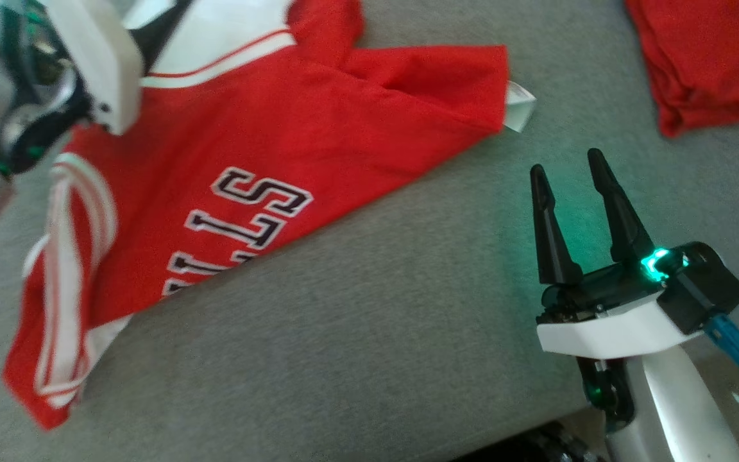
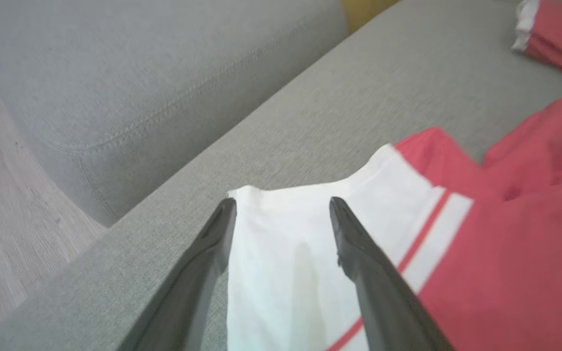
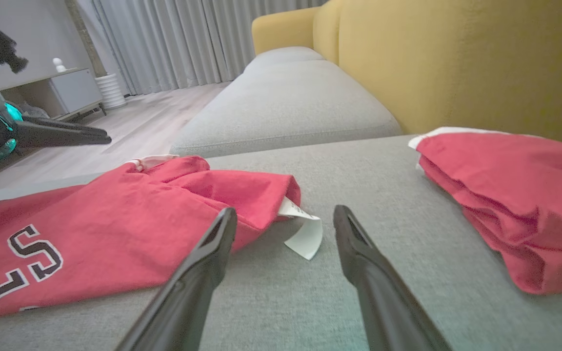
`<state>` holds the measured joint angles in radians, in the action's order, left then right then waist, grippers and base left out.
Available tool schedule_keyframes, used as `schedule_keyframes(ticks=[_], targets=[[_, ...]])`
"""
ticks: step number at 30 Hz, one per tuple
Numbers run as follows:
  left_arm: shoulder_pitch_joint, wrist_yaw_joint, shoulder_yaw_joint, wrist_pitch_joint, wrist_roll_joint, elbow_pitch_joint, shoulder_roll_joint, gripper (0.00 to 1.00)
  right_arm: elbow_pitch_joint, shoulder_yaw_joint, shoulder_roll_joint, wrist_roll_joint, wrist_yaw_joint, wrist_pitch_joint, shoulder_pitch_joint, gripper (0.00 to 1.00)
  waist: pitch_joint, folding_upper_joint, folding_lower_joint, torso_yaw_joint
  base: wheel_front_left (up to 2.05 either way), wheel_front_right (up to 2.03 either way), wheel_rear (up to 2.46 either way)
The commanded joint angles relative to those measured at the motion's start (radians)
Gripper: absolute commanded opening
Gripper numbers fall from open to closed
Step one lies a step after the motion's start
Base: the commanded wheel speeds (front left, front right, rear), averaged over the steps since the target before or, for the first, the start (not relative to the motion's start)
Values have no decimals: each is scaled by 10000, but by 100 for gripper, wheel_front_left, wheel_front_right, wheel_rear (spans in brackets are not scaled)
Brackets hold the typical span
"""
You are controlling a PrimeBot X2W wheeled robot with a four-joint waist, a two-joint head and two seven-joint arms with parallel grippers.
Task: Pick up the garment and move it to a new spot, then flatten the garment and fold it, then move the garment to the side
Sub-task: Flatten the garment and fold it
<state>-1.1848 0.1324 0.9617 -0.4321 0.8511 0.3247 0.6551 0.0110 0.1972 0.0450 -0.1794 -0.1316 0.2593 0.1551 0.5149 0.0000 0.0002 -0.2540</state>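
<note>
Hovering L fingers apart over garment sleeve | R fingers apart above sofa

A grey fabric sofa seat carries a red jersey with white trim, lying mostly flat with its lettering facing up. Its white tag rests on the cushion. A folded red bundle lies well apart.

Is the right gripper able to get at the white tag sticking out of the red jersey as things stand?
Probably yes. The right gripper stands open, pointing toward the white tag, with bare grey cushion between them. The folded red garment lies off to the side.
</note>
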Motion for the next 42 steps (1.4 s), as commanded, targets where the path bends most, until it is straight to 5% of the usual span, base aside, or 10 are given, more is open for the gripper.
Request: schedule_keyframes(ticks=[1,13,14,15,21,32,35,42], targets=[[-720,-19,-199,-89,13,56,553,100,-365,276,53,-113,9,24,69,100,620,0,-2,-678,0,0,0],[-2136,-18,1490,-188,715,2142,1091,100,-512,528,52,-573,9,24,159,100,1386,0,-2,-1529,0,0,0],[-2174,-18,1673,-318,865,2142,1176,36,-512,530,52,-588,9,24,153,100,1391,0,-2,-1546,0,0,0],[-2198,-18,1836,-414,1028,2114,1246,0,-504,523,52,-599,9,24,150,100,1383,0,-2,-1553,0,0,0],[-2517,-18,2545,-6,1524,1531,1491,0,-474,302,52,-514,9,24,150,100,1077,0,-2,-1172,0,0,0],[-2871,-18,2916,3299,923,-129,1709,0,-247,-205,52,205,9,24,64,100,-422,0,-2,609,0,0,0],[-2706,-20,2854,4107,768,-784,2172,0,-134,-407,52,399,9,24,-124,100,-1016,0,-2,1214,0,0,0],[-1509,-1353,2558,5192,812,-3629,4461,0,60,-695,52,655,9,24,-724,100,-2189,0,-2,2529,0,0,0]])
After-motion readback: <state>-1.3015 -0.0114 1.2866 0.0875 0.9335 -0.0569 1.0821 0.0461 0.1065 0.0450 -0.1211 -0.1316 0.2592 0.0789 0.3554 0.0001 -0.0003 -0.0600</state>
